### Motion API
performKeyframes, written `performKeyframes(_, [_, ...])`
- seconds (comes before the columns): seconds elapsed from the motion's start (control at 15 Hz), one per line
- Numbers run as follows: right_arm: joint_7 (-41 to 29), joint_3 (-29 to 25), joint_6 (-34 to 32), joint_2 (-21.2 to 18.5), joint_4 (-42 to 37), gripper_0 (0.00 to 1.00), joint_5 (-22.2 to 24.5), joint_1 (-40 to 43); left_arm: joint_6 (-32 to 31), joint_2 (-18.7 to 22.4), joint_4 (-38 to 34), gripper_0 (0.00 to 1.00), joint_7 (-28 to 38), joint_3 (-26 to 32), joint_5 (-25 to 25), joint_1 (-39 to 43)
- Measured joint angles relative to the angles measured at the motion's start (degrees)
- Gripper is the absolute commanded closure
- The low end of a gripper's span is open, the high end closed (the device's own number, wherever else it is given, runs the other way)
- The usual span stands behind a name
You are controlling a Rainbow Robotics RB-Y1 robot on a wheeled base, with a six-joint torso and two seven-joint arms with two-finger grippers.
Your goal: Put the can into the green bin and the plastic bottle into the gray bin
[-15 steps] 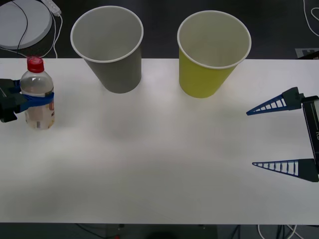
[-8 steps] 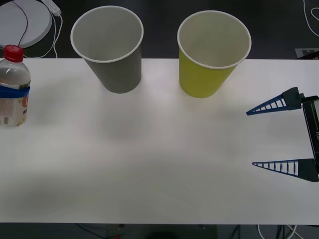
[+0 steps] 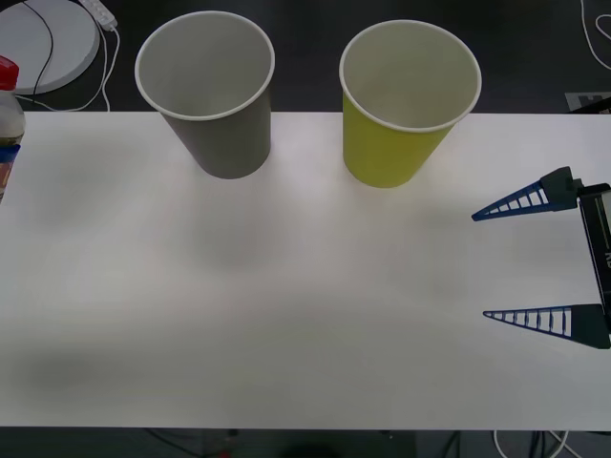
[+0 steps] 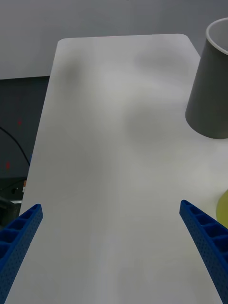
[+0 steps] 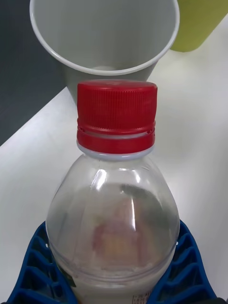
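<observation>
The plastic bottle (image 5: pixel 114 199) is upright, clamped between the blue ribbed fingers (image 5: pixel 33 270) of the left gripper (image 5: pixel 114 280), which press against both sides of its clear body below the shoulder. In the front view the bottle (image 3: pixel 8 124) is at the far-left edge of the table (image 3: pixel 305 315), cut off by the frame, with its red cap (image 3: pixel 7 71) above the line of the table's far edge. Its base is clear of the tabletop.

The gray bin (image 3: pixel 208 91) stands upright near the far edge, left of center, mouth open upward. In the left wrist view its rim (image 5: pixel 104 71) lies just beyond the cap. The green bin (image 3: pixel 406 100) stands upright beside the gray bin, toward the right along the same far edge; the two are apart, with a gap of bare tabletop between them.

The right gripper (image 3: pixel 535 262) rests over the right edge of the table, its two fingers spread wide apart and holding nothing. It is well apart from both bins.

The center of the table and the whole strip along the near edge are bare white surface.
</observation>
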Motion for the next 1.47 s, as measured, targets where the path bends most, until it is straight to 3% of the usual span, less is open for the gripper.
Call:
performKeyframes(0.27, [0.00,0.00,0.00,0.00,0.00,0.00,0.00,0.00,-5.36,0.41,1.67,1.00,2.56,-0.98,-1.55,-5.08])
performKeyframes(1.07, [0.00,0.00,0.00,0.00,0.00,0.00,0.00,0.00,-7.25,1.36,10.09,1.00,5.41,-22.67,-3.24,-32.34])
performKeyframes(1.27, [0.00,0.00,0.00,0.00,0.00,0.00,0.00,0.00,-7.22,0.07,12.45,1.00,5.15,-29.00,-3.93,-40.34])
performKeyframes(1.47, [0.00,0.00,0.00,0.00,0.00,0.00,0.00,0.00,-7.20,-3.12,14.88,1.00,5.18,-30.32,-5.55,-44.67])
